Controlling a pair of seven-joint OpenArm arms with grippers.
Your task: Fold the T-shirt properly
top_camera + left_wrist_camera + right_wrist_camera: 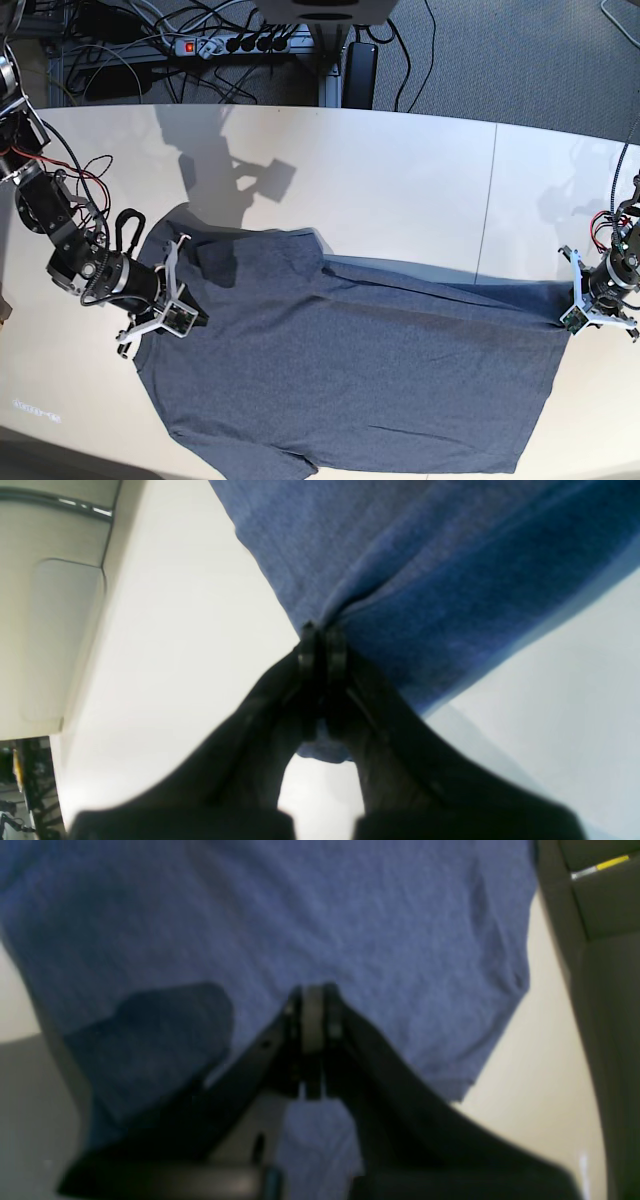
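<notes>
Base view first: the T-shirt [340, 370] lies spread across the white table [400, 170], slate-blue, stretched wide between the two arms, its lower edge running close to the table's near rim. A fold line runs along its upper part, casting a dark band of shadow towards the right. On this view's left, the right gripper [185, 322] sits at the shirt's edge near a sleeve; over on this view's right, the left gripper [572, 318] is at the far corner of the fabric.

Left wrist view now: the left gripper [322, 650] has its fingers [306, 652] pressed together, and a ridge of blue cloth [425, 570] gathers right into the tips, so it is pinching the shirt. A bit of fabric shows below, between the finger bases.

Right wrist view: the right gripper [312, 1015] is closed tight as well, fingertips [334, 1015] above the shirt [325, 915], with cloth visible beneath the fingers; it appears to have no fabric in its grip. Beyond the table, a power strip [235, 45] and cables lie on the grey floor.
</notes>
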